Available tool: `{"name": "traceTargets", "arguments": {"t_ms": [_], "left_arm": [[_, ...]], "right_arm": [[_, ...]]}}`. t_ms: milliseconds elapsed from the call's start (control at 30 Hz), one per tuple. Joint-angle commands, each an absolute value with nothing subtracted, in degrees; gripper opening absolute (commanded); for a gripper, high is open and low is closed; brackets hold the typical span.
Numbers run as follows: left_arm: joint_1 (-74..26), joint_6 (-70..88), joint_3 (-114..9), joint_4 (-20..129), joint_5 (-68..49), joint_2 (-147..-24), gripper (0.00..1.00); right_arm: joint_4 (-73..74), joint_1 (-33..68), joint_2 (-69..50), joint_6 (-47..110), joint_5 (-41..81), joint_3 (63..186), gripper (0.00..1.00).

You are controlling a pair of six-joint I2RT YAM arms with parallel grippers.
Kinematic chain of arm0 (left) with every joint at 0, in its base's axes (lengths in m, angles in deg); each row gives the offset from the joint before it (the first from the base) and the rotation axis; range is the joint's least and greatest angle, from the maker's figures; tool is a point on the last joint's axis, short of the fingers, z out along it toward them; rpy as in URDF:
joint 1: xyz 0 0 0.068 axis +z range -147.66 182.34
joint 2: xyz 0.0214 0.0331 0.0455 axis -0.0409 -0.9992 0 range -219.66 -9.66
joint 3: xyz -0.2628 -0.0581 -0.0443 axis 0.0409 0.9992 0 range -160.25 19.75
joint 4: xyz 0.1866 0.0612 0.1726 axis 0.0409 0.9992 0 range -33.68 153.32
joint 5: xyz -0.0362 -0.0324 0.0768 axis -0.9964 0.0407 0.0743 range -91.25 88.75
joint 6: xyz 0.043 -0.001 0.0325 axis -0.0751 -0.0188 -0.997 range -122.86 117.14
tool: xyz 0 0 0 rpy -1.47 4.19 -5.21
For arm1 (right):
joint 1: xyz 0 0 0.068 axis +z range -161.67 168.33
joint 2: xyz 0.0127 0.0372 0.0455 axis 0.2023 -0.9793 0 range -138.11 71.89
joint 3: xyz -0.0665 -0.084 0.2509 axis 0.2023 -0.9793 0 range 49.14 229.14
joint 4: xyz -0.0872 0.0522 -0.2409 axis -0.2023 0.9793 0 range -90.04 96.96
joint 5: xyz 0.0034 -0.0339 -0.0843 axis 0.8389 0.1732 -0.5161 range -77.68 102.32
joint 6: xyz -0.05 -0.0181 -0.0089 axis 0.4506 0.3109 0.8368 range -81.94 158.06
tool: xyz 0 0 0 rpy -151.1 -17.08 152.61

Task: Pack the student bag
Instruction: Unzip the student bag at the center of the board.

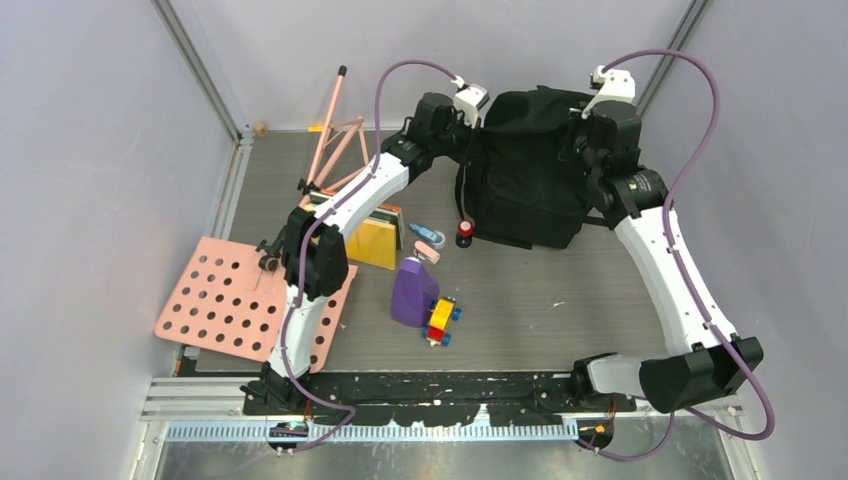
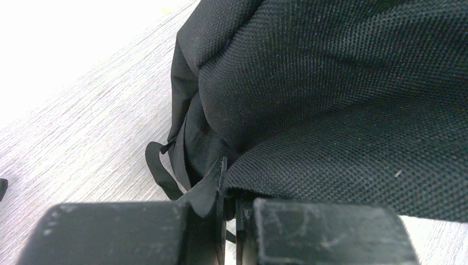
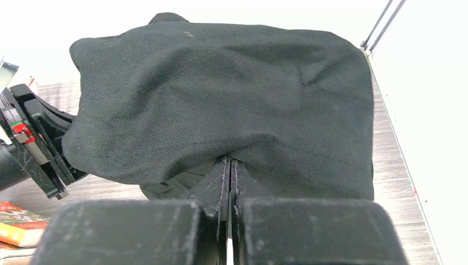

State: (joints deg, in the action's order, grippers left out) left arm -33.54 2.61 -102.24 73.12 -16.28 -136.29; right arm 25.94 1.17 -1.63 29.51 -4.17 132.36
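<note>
Top view: two white and black arms reach from the near edge to the far side of a grey table (image 1: 560, 300). The left arm leans forward and bends right at the elbow. The right arm rises along the right side and bends in at the top. Between them, at the far middle-right of the table, the student bag (image 1: 525, 170) is a floppy black heap, lifted at its top by both claws.

The left gripper (image 1: 478, 118) meets the bag's upper left edge. In its wrist view the left gripper (image 2: 232, 215) has its jaws narrowed onto a thin fold of the woven black fabric, with a strap loop (image 2: 160, 171) hanging beside it.

The right gripper (image 1: 592, 122) meets the upper right edge. In its wrist view the right gripper (image 3: 228, 190) pinches a fabric fold between nearly touching jaws, and the bag drapes ahead.

Nearer the arms lie a purple bottle (image 1: 413, 293), a toy block car (image 1: 441, 322), a yellow book (image 1: 372, 243) and a pink pegboard (image 1: 235, 298). A red tag (image 3: 20, 132) on the left wrist is too small to read.
</note>
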Motion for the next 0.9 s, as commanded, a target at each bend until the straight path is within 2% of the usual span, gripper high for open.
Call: {"name": "traceTargets", "arguments": {"t_ms": [0, 433, 633, 667, 733, 833, 867], "left_arm": [[-34.2, 1.7, -103.0, 73.3, -17.5, -134.8, 0.00], [-34.8, 1.9, -104.4, 74.6, -17.9, -135.5, 0.00], [-34.9, 4.3, -102.4, 74.2, -11.7, -134.2, 0.00], [-34.9, 4.7, -100.9, 73.1, -10.9, -133.4, 0.02], [-34.9, 5.0, -97.5, 70.4, -10.2, -131.3, 0.15], [-34.9, 4.8, -93.2, 67.9, -9.3, -128.3, 0.39], [-34.9, 4.6, -92.4, 67.7, -8.9, -127.3, 0.45]], "right_arm": [[21.2, 3.9, -2.6, 31.6, -3.5, 135.1, 0.01], [17.8, 11.0, -5.7, 34.8, -0.9, 135.3, 0.01], [18.3, 12.6, -5.6, 33.6, -6.1, 135.2, 0.01], [18.8, 12.6, -5.0, 33.1, -7.9, 135.1, 0.01], [19.7, 12.6, -3.8, 33.0, -9.9, 134.5, 0.04], [21.5, 12.6, -1.5, 32.9, -12.1, 133.9, 0.24], [22.9, 12.6, -1.0, 32.8, -12.4, 133.9, 0.28]]}}
